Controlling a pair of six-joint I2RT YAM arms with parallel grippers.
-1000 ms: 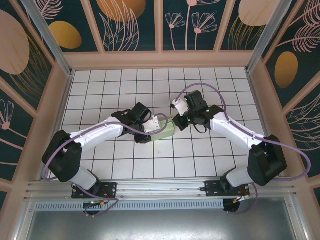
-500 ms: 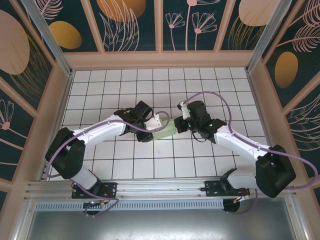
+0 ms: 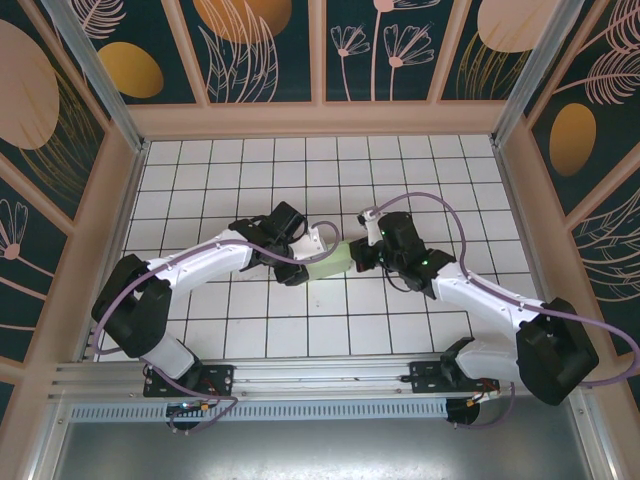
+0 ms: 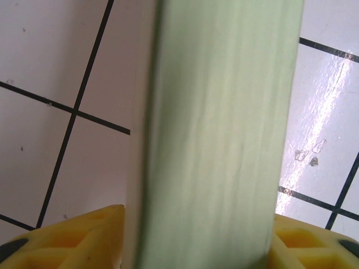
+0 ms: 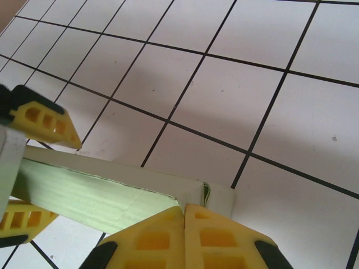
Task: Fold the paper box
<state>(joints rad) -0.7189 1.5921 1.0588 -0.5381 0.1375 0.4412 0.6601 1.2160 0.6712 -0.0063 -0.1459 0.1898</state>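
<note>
**A:** Where is the paper box [image 3: 332, 263]?

**B:** Near the middle of the tiled table [image 3: 250, 170], between the two grippers. It is a pale mint-green oblong. It lies roughly left to right, with its right end a little farther from the arm bases.

**A:** What is the left gripper [image 3: 308, 264] doing?

**B:** It is opening around the box's left end. In the left wrist view, the green card runs straight up between the yellow fingers [image 4: 84, 238], one finger on each side (the card's face shows faint lengthwise creases).

**A:** And the right gripper [image 3: 358, 252]?

**B:** It is at the opposite end of the box. Its own camera shows the yellow fingers [image 5: 148, 241] pressed flat against each other. Their tips touch the box's corner, where the green face meets a white side wall. Whether a thin edge of card is nipped between the pads, I can't tell from that angle.

**A:** Are the two grippers touching each other?

**B:** No. They are near each other, with the length of the box between them. The right wrist view looks along the box to the other gripper's yellow fingers, one on each side of the far end.

**A:** How are the arms placed?

**B:** Both reach inward from their bases at the near edge, and their wrists meet over the centre tiles.
</note>
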